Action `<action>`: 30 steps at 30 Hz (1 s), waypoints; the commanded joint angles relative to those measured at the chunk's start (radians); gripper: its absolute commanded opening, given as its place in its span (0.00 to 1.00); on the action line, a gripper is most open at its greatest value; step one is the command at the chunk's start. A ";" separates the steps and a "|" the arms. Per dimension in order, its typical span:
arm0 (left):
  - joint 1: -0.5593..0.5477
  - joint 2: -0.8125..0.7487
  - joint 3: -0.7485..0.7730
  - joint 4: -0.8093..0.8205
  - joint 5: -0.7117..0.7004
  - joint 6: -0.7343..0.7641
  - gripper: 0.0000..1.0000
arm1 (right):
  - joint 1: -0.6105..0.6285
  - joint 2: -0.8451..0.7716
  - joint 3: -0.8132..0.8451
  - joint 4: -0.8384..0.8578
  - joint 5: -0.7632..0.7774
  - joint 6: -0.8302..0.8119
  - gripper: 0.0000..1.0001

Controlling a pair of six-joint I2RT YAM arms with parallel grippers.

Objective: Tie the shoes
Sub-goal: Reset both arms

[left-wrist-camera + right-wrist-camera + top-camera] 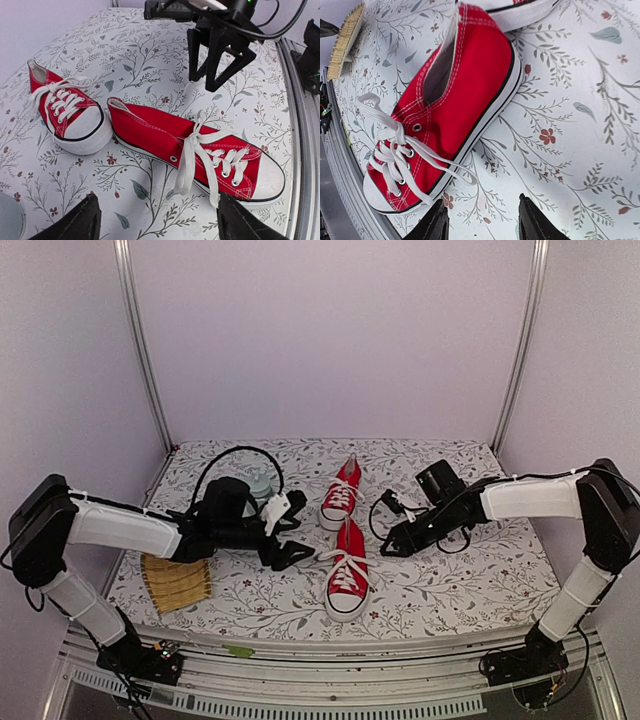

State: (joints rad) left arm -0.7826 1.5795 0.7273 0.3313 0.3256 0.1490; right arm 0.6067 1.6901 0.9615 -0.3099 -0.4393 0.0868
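Two red sneakers with white laces lie in the middle of the floral table. The near shoe (346, 575) points its toe at me; the far shoe (342, 495) lies behind it. The near shoe's laces (192, 160) are tied in a bow and the loops and ends hang off both sides. My left gripper (300, 550) is open and empty just left of the near shoe (200, 150). My right gripper (392, 545) is open and empty just right of the same shoe (455, 100). Lace ends (445, 167) lie close in front of my right fingertips (434, 225).
A straw-coloured brush (178, 583) lies at the near left and also shows in the right wrist view (345, 37). A pale teal object (260, 485) sits behind my left wrist. The metal table rail (330, 655) runs along the front edge.
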 commanded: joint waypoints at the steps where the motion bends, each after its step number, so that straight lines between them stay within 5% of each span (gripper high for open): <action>1: -0.003 -0.107 -0.059 -0.034 -0.062 0.009 0.82 | -0.050 -0.133 0.026 -0.049 0.124 -0.010 0.51; 7: 0.116 -0.243 -0.086 0.071 -0.466 -0.076 0.96 | -0.339 -0.355 -0.059 0.177 0.157 0.066 0.64; 12: 0.350 -0.309 -0.126 0.123 -0.543 -0.147 0.96 | -0.569 -0.500 -0.211 0.423 0.178 0.151 0.67; 17: 0.520 -0.355 -0.229 0.236 -0.641 -0.224 0.96 | -0.580 -0.572 -0.330 0.576 0.319 0.125 0.73; 21: 0.530 -0.361 -0.309 0.337 -0.757 -0.182 0.96 | -0.582 -0.590 -0.416 0.656 0.383 0.144 0.76; 30: 0.532 -0.347 -0.383 0.475 -0.754 -0.110 0.96 | -0.580 -0.540 -0.517 0.748 0.412 0.106 0.72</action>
State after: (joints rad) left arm -0.2565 1.2308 0.3706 0.6868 -0.4061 -0.0029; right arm 0.0254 1.1294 0.4763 0.3466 -0.0601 0.2157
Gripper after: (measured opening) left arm 0.960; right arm 0.726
